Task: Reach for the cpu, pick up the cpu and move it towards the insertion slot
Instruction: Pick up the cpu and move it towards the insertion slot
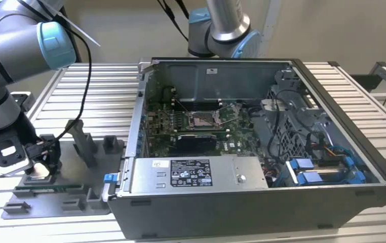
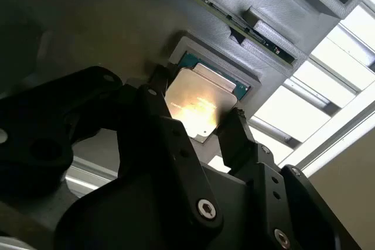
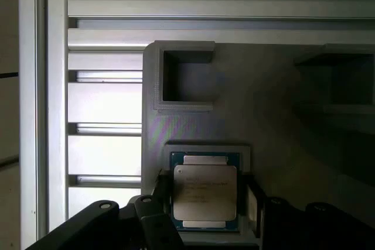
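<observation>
- The gripper [image 1: 41, 167] is low down at the exterior view's left, over a grey holder plate [image 1: 78, 202] on the slatted table [image 1: 91, 91].
- The cpu [image 3: 205, 194] lies flat in a square nest on that plate, shiny side up.
- In both wrist views, the black fingers [image 2: 155, 100] sit one on each side of the cpu. They are closed on it, gripping it by its edges.
- The insertion slot [image 1: 205, 119] is well apart, to the exterior view's right, inside the open computer case [image 1: 247, 202] on the green board.
</observation>
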Tool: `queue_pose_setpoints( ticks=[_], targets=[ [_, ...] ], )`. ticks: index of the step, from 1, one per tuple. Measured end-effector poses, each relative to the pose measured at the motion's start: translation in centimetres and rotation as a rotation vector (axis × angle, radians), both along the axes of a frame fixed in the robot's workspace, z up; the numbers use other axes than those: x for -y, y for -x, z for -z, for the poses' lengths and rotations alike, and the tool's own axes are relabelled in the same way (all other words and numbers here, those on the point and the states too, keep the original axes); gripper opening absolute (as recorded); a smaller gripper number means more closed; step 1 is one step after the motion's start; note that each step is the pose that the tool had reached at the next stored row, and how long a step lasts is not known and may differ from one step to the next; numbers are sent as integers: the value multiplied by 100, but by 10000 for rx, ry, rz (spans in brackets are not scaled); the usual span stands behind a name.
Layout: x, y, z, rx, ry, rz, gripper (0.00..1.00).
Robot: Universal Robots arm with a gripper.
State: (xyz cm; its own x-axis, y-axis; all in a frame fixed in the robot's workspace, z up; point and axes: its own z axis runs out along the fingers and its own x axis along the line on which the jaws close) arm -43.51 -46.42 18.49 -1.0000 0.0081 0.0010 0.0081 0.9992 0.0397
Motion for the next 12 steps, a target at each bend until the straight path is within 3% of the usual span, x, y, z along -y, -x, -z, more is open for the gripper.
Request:
queue_pose_setpoints(
  ticks=[7, 12],
  targets=[
    [1, 0, -2, 3, -2, -1, 0],
    [1, 0, -71, 1, -1, 0, 0]
  ],
)
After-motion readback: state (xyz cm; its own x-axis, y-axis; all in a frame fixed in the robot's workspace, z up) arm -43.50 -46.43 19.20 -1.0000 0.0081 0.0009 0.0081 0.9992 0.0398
